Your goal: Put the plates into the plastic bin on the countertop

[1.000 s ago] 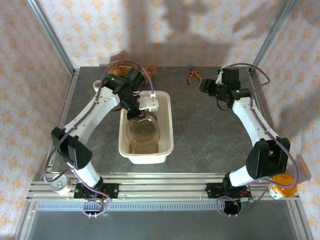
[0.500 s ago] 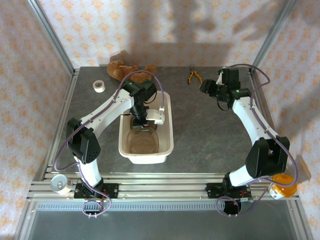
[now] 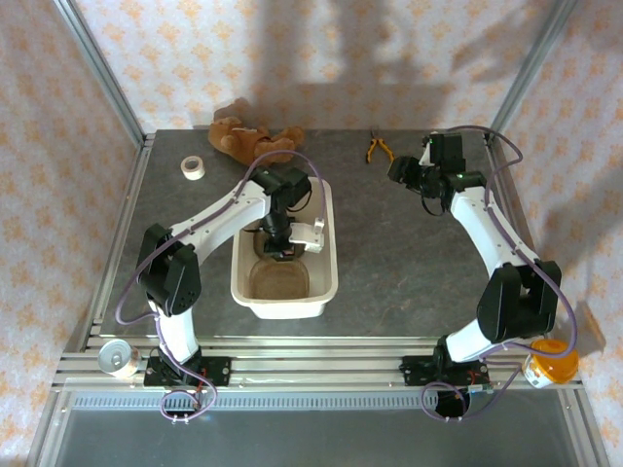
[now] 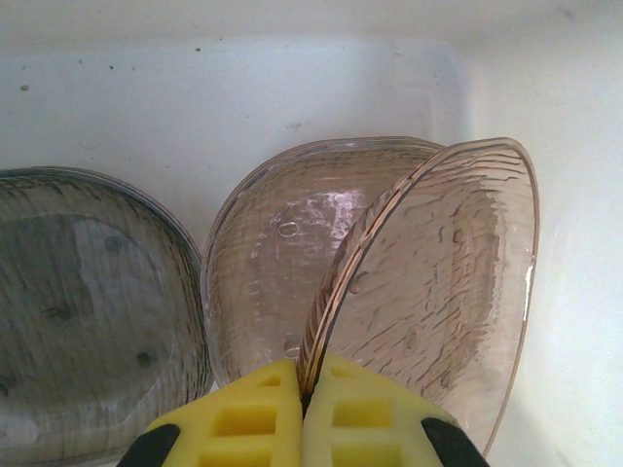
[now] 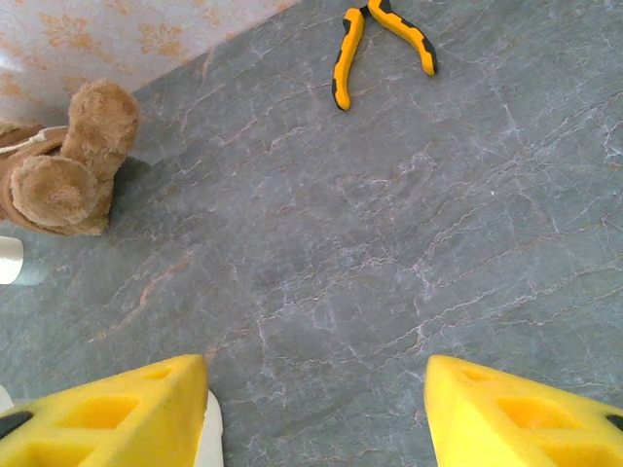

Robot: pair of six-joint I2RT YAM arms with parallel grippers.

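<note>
Lowered into the plastic bin (image 3: 284, 308), left gripper (image 4: 304, 387) pinches a tilted plate (image 4: 438, 272); released edge-on, it could crack; right gripper (image 5: 316, 377) gapes.

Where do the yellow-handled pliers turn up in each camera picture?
Top external: pliers at the far edge of the countertop, right of centre.
Right wrist: pliers at the top edge, right of centre, handles splayed.
Shared landmark: the brown teddy bear, lying left of the pliers in both.
</note>
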